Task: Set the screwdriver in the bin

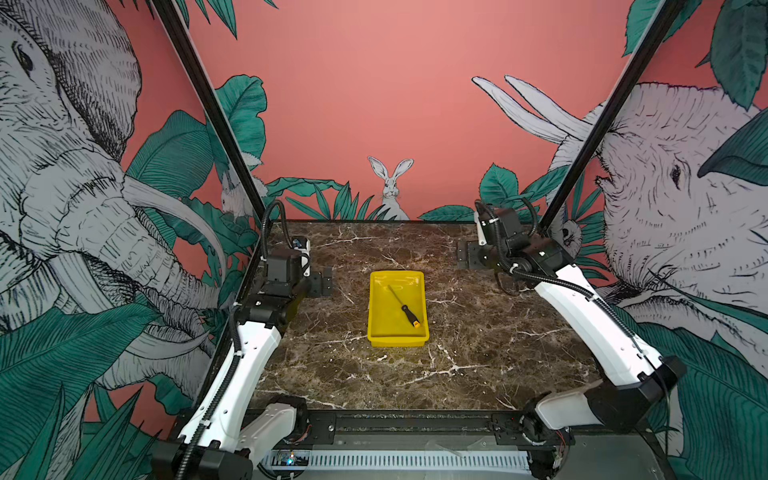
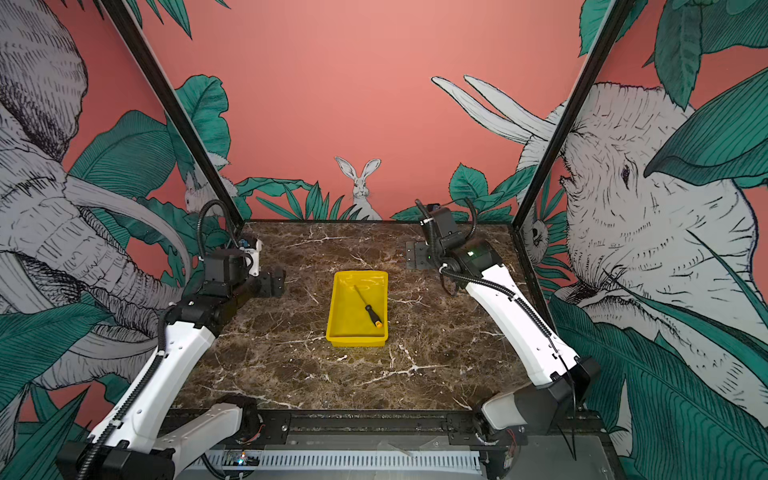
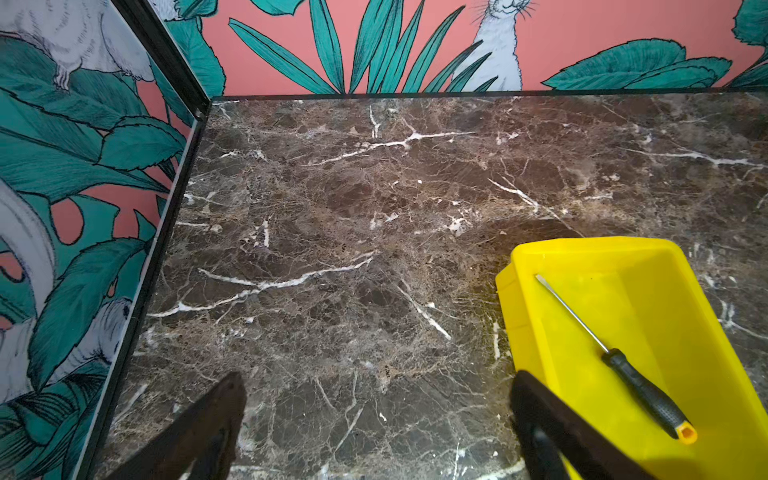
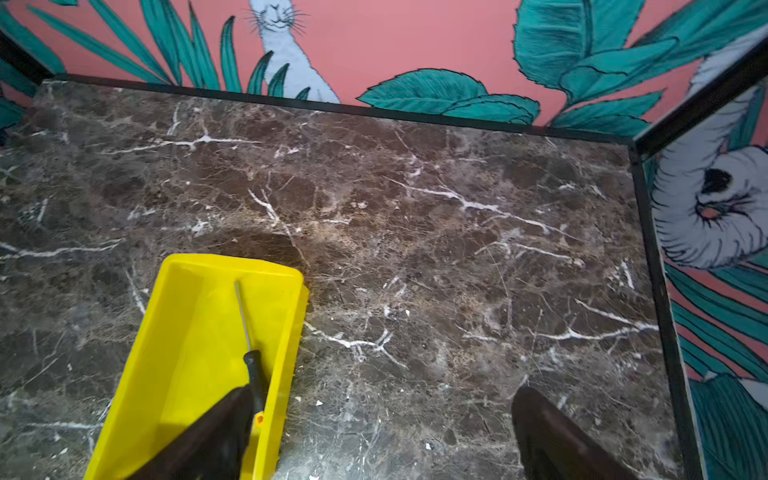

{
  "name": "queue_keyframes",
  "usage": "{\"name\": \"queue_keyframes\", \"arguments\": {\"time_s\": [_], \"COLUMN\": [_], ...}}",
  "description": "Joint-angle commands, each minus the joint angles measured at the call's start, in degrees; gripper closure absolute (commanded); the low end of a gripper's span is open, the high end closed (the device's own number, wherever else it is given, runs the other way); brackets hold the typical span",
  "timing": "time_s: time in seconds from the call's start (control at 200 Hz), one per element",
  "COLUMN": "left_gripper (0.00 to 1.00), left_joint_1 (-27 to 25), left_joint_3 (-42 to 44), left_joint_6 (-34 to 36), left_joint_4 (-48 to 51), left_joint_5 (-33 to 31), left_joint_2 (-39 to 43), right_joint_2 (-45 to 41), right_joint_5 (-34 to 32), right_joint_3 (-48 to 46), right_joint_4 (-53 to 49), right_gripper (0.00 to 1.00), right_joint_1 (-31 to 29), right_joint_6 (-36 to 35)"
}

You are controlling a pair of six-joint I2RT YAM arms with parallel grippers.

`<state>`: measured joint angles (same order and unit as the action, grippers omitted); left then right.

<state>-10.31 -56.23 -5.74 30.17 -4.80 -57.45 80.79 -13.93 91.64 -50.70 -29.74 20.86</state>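
Slotted white cable duct (image 1: 411, 460) sits closest to the lens, at 6 o'clock in both top views. Black rail (image 1: 415, 424) is just behind it, then the brown marble table (image 1: 478, 353).

Yellow bin (image 1: 397, 341) is near the table's centre, long sides running 12 to 6. The screwdriver (image 1: 404, 308) lies flat on the bin's floor, on a diagonal: metal tip toward 11 o'clock, orange cap toward 5 o'clock, close to that corner. All of it is inside the rim, and nothing is gripping it.

Left gripper (image 1: 321, 283) is low over the table at roughly 9–10 o'clock from the bin, apart from it. In the left wrist view its fingers (image 3: 216, 415) are spread wide with only bare marble between them. One finger overlaps the bin's edge in that picture.

Right gripper (image 1: 467, 255) is at about 2 o'clock from the bin, well apart. In the right wrist view its fingers (image 4: 548, 428) are spread wide too, with nothing pinched. One finger hides the lower part of the handle in that picture — the top views show clear table between gripper and bin.
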Motion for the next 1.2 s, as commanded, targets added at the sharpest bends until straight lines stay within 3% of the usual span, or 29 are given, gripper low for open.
{"name": "queue_keyframes", "arguments": {"time_s": [0.0,0.095,0.215,0.385,0.455,0.645,0.825,0.925,1.01,1.196], "left_gripper": [0.00,0.00,0.00,0.00,0.00,0.00,0.00,0.00,0.00,0.00], "left_joint_1": [0.27,0.17,0.17,0.20,0.20,0.19,0.29,0.30,0.29,0.36], "left_joint_3": [2.51,3.93,4.45,6.90,9.04,17.39,26.07,28.98,32.93,36.01], "left_joint_6": [1.70,2.32,2.66,4.27,3.75,6.98,12.12,13.57,12.88,14.46], "left_joint_4": [-2.28,-4.21,-5.24,-8.29,-11.43,-25.30,-39.81,-44.63,-55.21,-65.75], "left_joint_5": [-1.70,-2.00,-1.95,-0.24,-0.28,0.79,-8.71,-11.41,-11.51,-13.48], "left_joint_2": [2.14,2.52,2.51,3.36,4.37,8.97,7.89,3.17,-1.00,-8.42], "right_joint_2": [-2.75,-4.90,-7.96,-11.80,-12.90,-15.27,-17.87,-20.99,-23.85,-24.37], "right_joint_5": [-2.97,-5.30,-1.19,-1.28,-3.01,0.05,4.22,1.03,-3.34,-8.04], "right_joint_3": [-2.87,-6.51,-11.04,-14.96,-15.33,-16.90,-27.21,-35.97,-43.73,-54.33], "right_joint_4": [-1.12,-1.04,0.91,2.31,1.60,5.76,21.27,33.24,43.60,54.09], "right_gripper": [0.01,0.01,0.01,0.01,0.01,0.01,0.01,0.01,0.01,0.01], "right_joint_1": [3.13,6.00,9.36,12.01,12.91,14.92,15.06,15.00,15.10,15.32], "right_joint_6": [-0.55,0.90,0.08,-1.06,-0.39,-3.79,-11.05,-11.02,-12.41,-24.34]}}
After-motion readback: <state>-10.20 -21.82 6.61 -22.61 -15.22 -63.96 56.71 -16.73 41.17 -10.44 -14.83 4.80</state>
